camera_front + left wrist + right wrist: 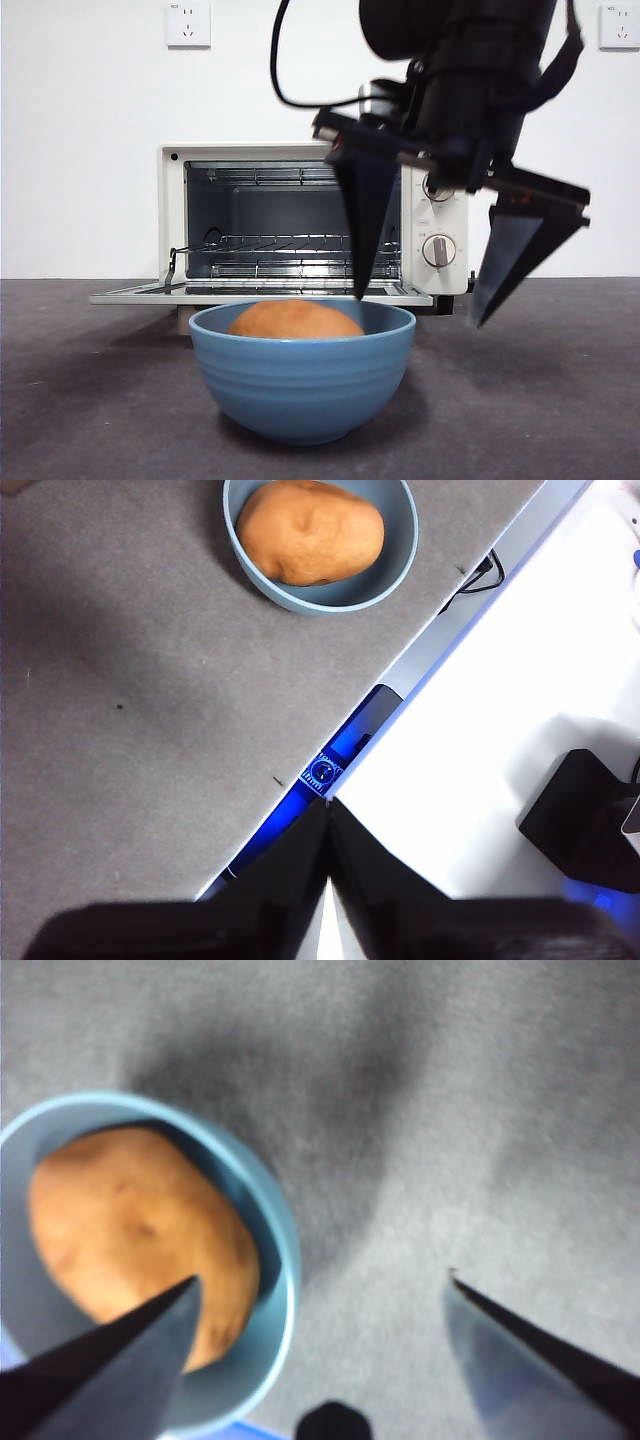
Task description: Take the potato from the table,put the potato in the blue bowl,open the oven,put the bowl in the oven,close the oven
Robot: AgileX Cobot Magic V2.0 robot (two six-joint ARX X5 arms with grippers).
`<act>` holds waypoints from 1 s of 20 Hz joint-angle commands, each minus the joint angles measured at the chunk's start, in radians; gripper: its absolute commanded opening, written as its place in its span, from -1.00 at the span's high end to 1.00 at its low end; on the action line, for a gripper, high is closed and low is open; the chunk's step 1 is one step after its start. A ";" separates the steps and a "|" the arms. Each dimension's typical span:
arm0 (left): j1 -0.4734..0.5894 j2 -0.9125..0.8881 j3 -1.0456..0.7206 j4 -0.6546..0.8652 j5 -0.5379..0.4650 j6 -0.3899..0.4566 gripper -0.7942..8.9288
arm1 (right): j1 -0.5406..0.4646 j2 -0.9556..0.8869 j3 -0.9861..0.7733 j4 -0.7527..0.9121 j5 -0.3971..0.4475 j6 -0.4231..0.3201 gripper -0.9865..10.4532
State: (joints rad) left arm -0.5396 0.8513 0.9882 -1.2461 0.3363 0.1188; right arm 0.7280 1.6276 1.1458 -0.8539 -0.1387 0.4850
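Your potato (296, 320) sits in the bowl (302, 385) on the bench (90, 400), in front of the oven (300, 225), whose door is already down. The right pincer (425, 305) hangs wide apart over the bowl's rim. Close off-centre and you may tip the bowl or clamp the potato instead. The left pincer (327, 870) waits with its tips together, well away.

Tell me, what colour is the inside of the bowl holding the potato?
Light blue, like its outside; the blue bowl shows it best in the left wrist view, around the potato.
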 commanded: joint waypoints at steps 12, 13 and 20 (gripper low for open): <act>-0.003 -0.002 -0.005 0.014 0.007 -0.013 0.85 | 0.003 0.077 -0.001 0.043 0.023 -0.009 0.62; -0.003 -0.002 -0.005 0.014 0.007 -0.013 0.85 | 0.003 0.079 -0.001 0.043 0.023 -0.009 0.75; -0.003 -0.002 -0.005 0.024 0.006 -0.013 0.85 | 0.005 0.077 0.000 0.038 0.010 0.042 0.85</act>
State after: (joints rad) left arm -0.5396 0.8505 0.9882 -1.2308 0.3363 0.1112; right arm 0.7319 1.6970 1.1461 -0.8146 -0.1329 0.5083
